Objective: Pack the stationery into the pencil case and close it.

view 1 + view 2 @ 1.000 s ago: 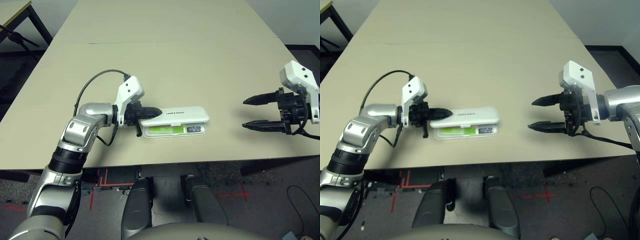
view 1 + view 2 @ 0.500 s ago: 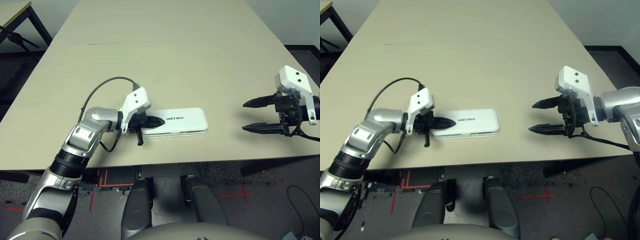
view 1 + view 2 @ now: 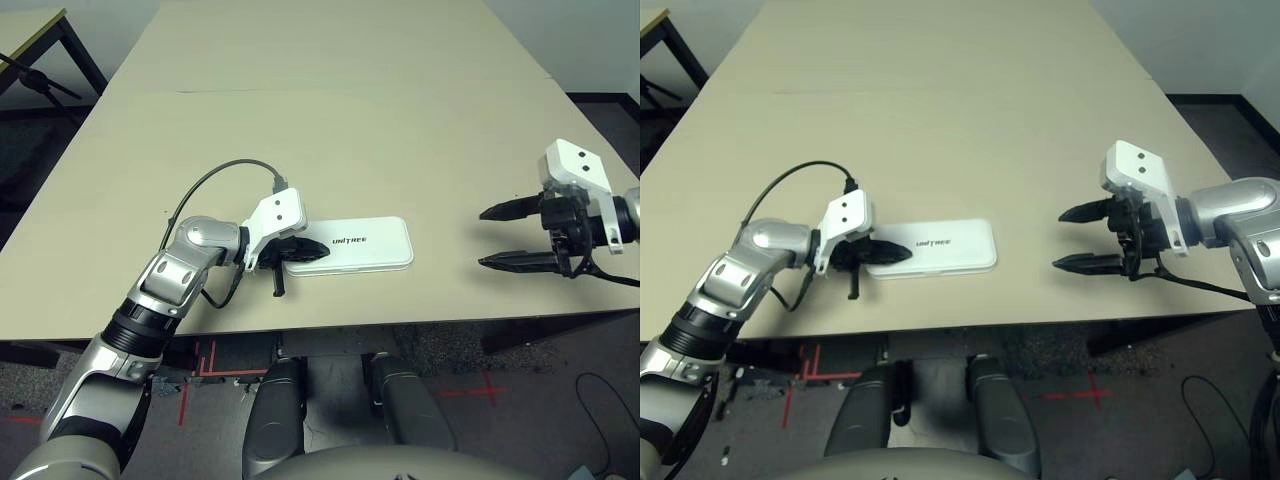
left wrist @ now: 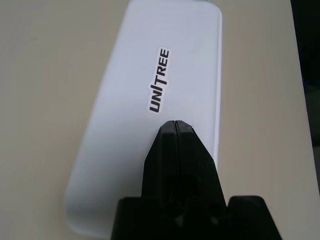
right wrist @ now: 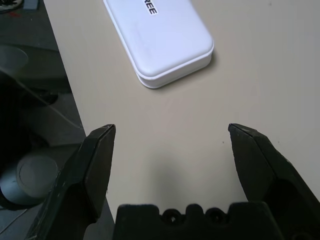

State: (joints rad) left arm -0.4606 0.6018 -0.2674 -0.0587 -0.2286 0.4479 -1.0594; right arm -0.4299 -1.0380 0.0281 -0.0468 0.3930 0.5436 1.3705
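The white pencil case [image 3: 365, 243] lies closed and flat near the table's front edge, with dark lettering on its lid [image 4: 160, 80]. The stationery is hidden from view. My left gripper [image 3: 316, 250] is shut, with nothing between its fingers, and its tips rest on the left end of the lid [image 4: 175, 126]. My right gripper [image 3: 483, 238] is open and hovers over bare table well to the right of the case. The right wrist view shows the case [image 5: 160, 35] beyond the spread fingers [image 5: 100, 145].
The beige table [image 3: 330, 120] stretches far back behind the case. Its front edge [image 3: 400, 325] runs just below the case and both grippers. A black cable [image 3: 205, 180] loops off my left wrist. Another table's dark leg [image 3: 40, 75] stands at the far left.
The lid has gone from partly raised, with green stationery showing inside, to fully down. My left gripper came down with it onto the lid. My right gripper drifted slightly left.
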